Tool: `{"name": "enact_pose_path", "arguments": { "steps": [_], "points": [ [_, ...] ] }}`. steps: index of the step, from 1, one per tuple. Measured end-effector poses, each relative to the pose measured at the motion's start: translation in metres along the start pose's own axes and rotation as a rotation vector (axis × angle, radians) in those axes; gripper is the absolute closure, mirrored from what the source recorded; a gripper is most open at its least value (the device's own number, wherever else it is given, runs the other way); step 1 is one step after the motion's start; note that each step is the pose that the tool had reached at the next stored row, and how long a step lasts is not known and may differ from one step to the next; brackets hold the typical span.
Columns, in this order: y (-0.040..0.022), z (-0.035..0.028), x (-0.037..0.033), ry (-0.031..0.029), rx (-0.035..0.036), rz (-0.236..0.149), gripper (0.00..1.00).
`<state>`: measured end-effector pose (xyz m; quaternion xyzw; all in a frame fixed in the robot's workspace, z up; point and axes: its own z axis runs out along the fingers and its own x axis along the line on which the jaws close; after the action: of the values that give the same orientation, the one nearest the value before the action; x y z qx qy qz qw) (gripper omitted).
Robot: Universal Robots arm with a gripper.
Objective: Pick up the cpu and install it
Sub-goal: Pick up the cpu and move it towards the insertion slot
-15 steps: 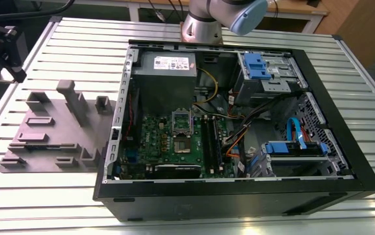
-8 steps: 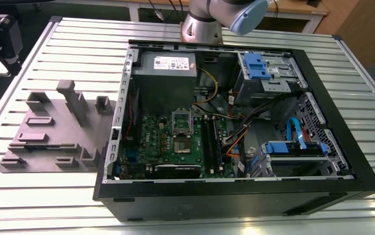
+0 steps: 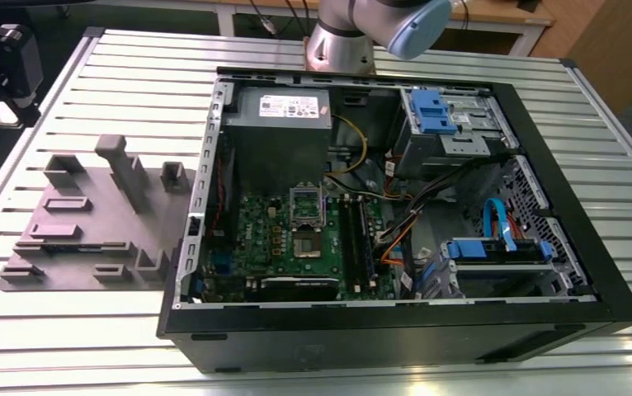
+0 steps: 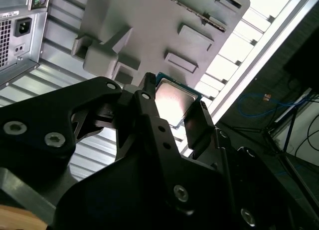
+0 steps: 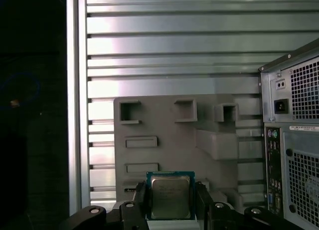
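My jaws are clenched on the cpu (image 5: 170, 196), held clear of the grey tray (image 5: 209, 115): pickup done. Installing in the socket (image 3: 306, 240), mid-frame in the exterior view, remains.

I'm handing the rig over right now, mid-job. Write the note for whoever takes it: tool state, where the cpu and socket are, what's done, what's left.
Tool: shut on the cpu, with a finger against each of two opposite edges, as seen in both wrist views.
Cpu: metal top faces the wrist cameras. It appears lifted off the grey tray, which lies behind it, next to the rear of the computer case.
Socket: on the motherboard inside the open case in the exterior view. Its centre is dark and it looks empty.
Done: cpu picked up.
Left: the install, as the cpu is not yet in the socket.
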<state>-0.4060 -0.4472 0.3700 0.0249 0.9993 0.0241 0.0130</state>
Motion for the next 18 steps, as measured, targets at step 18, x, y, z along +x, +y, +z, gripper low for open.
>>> {"name": "enact_pose_path", "arguments": {
  "steps": [18],
  "points": [
    [0.0026, 0.0014, -0.052, 0.0018, 0.0002, 0.0, 0.53]
  ]
}}
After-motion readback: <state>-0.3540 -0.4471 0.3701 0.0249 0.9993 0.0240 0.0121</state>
